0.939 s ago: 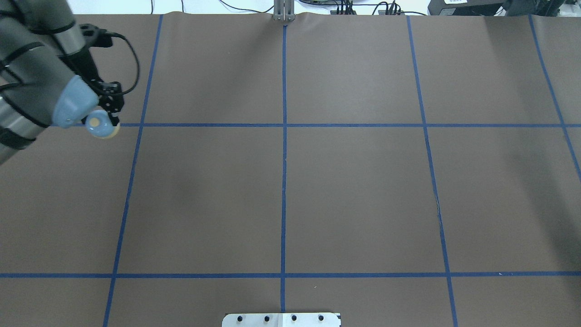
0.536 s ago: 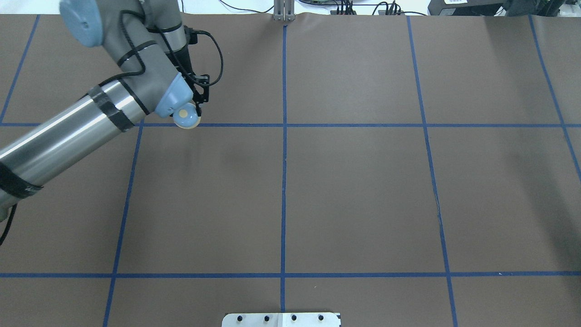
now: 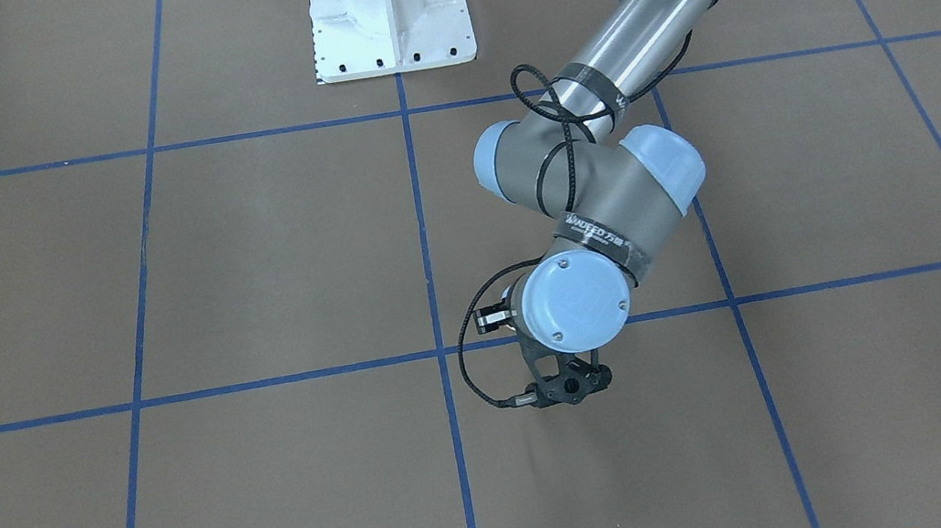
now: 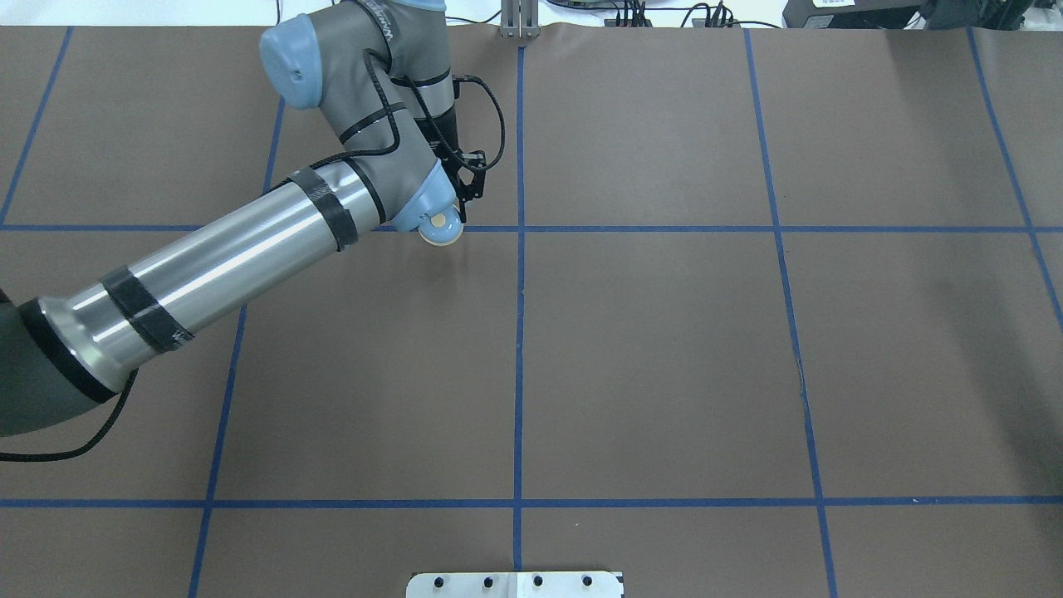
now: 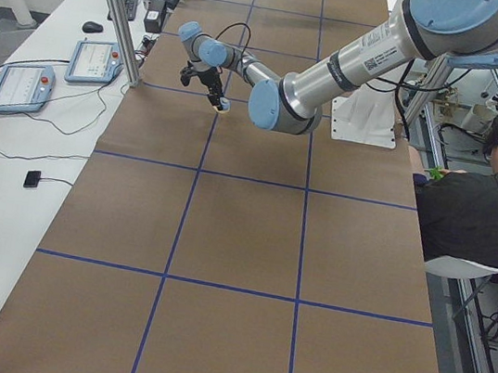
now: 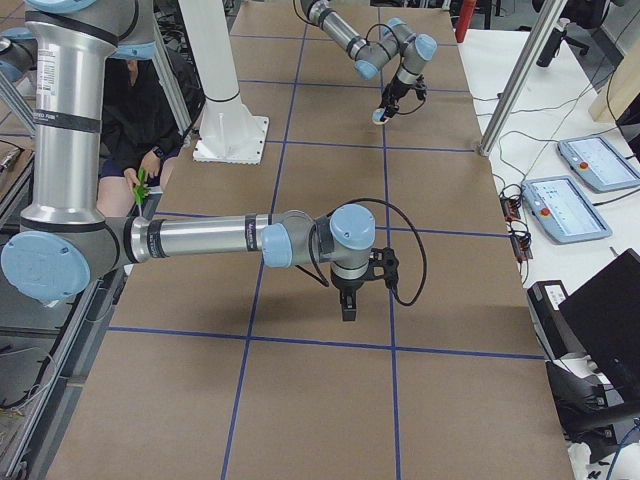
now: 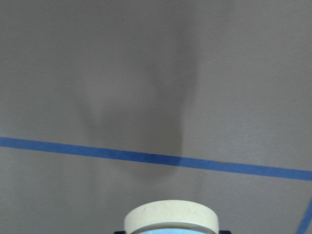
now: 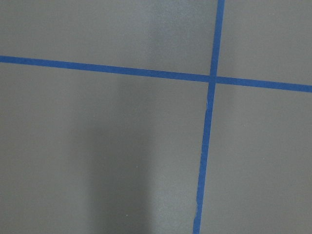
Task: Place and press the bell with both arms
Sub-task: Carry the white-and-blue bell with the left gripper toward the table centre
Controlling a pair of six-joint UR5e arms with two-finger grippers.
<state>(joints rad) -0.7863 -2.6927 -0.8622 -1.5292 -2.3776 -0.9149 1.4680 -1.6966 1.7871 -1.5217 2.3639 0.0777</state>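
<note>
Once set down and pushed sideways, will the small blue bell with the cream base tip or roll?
The small light-blue dome-shaped bell with a cream round base probably stays upright: the flat base looks as wide as the dome. Small, so probably light; it may slide on the smooth brown paper.

Overhead cam sits behind robot, looks fwd & down on table (image 4: 664, 332); front cam opposite, faces back at pedestal (image 3: 389, 8), steep. Both share left arm (image 4: 249, 249) + centre grid lines (image 4: 519, 228). Side cams look along table from each end, farther off. Wrist cams v close to surface, left one catches bell (image 7: 170, 217) base
</note>
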